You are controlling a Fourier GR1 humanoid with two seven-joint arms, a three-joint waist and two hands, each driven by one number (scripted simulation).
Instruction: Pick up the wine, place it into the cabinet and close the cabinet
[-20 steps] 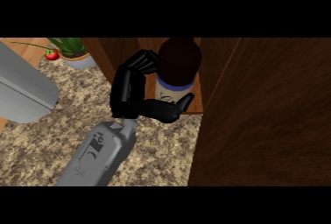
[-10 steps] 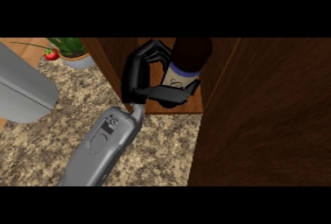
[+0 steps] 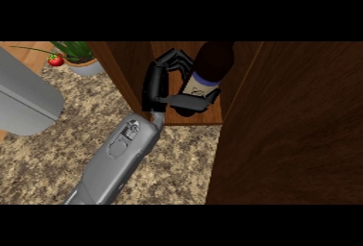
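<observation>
- A grey appliance (image 3: 25, 98) and a potted plant (image 3: 79, 57) with a red fruit (image 3: 56, 60) are being kept at the left of the speckled bench (image 3: 64, 153).
- The wine (image 3: 205, 72) is being gripped by the closed left robot hand (image 3: 174, 89), tilted, inside the cabinet (image 3: 127, 72) on its shelf (image 3: 202, 115); the right one is not being shown.
- If released near the shelf's front edge, the wine may be tipped out, or struck by the open door (image 3: 297, 125) at closing.

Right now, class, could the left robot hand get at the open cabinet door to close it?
Probably not yet: the left robot hand is curled round the wine bottle inside the cabinet. Once it lets go, the door beside it looks unobstructed.
</observation>
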